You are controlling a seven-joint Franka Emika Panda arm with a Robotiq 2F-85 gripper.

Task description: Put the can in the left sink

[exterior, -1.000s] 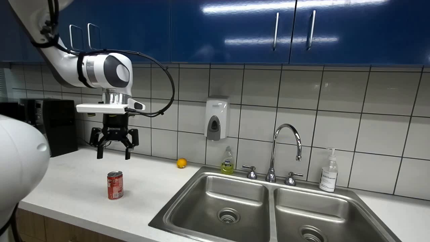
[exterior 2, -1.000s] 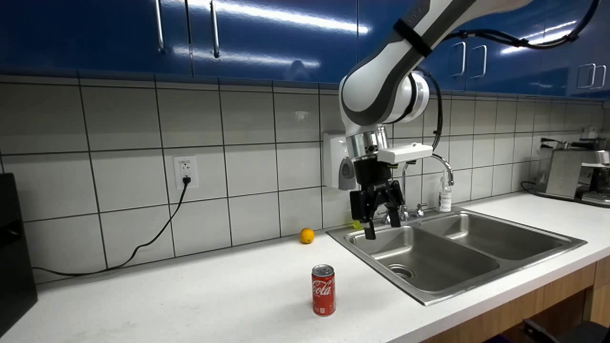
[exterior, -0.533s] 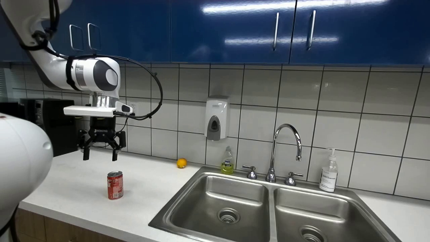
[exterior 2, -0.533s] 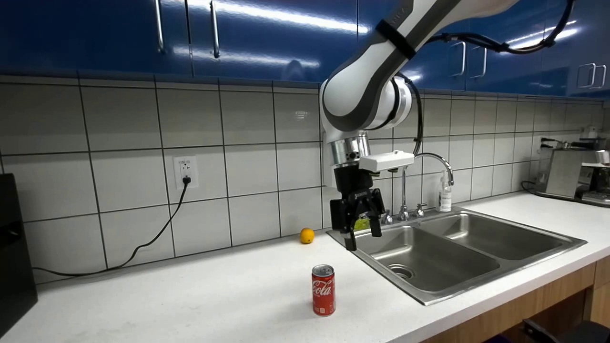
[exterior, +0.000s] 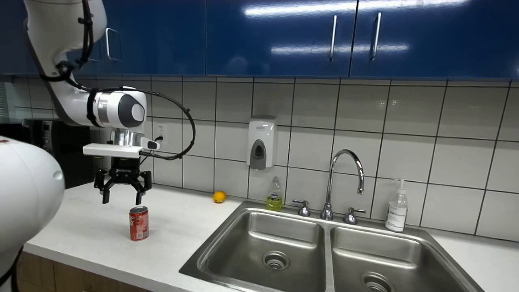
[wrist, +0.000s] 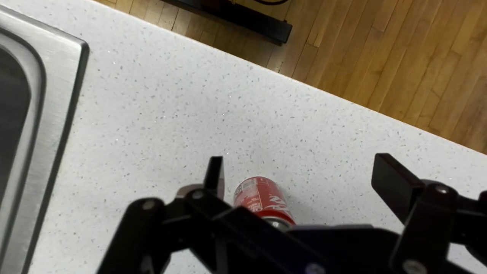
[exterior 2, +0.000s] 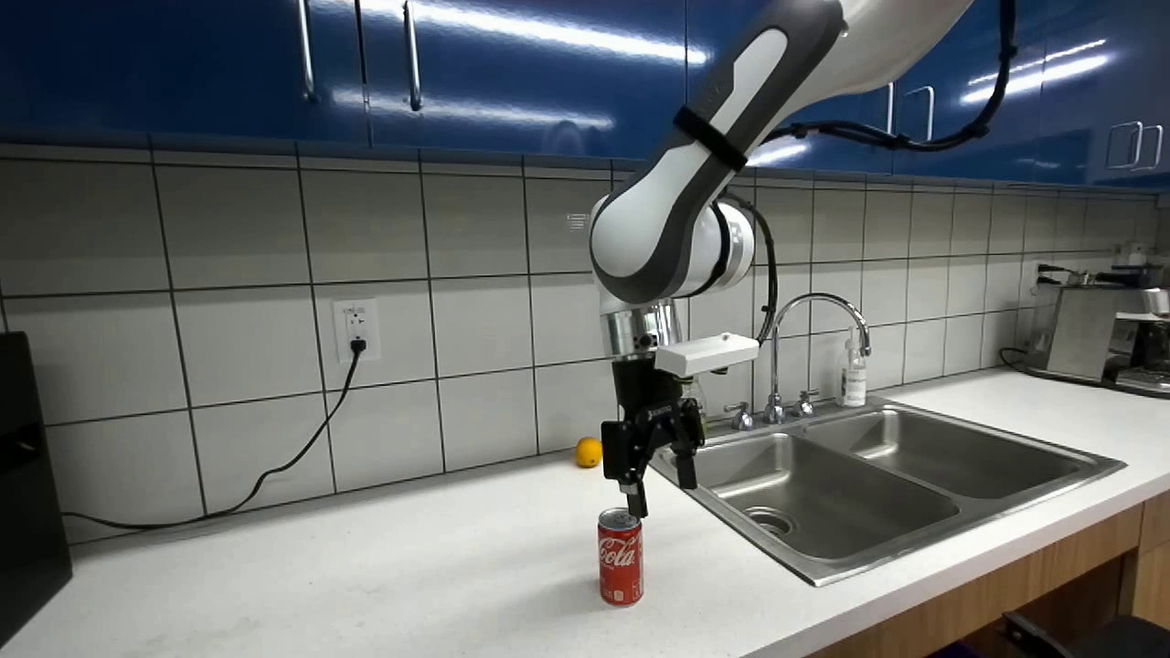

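Note:
The red can [exterior: 139,224] with a silvery top stands upright on the white counter, left of the sink. It also shows in an exterior view [exterior 2: 621,567]. My gripper [exterior: 122,198] is open and empty, slightly above the can's height. In the wrist view my gripper [wrist: 298,171] has its fingers wide apart. The can [wrist: 258,194] appears between them, nearer the left finger [wrist: 214,173], untouched; its top is partly hidden by the gripper. The left sink [exterior: 239,259] is a steel basin with a round drain, also visible in an exterior view [exterior 2: 850,525].
An orange fruit [exterior: 219,197] lies by the tiled wall. A dish soap bottle [exterior: 274,196], faucet [exterior: 330,182] and pump bottle [exterior: 397,211] stand along the sink's back. The right basin [exterior: 377,247] adjoins. The wrist view shows the steel sink rim [wrist: 62,61] and counter edge.
My gripper has moved away from the sink toward the can, and then down closer to the can's top. It stays open. The can has not moved.

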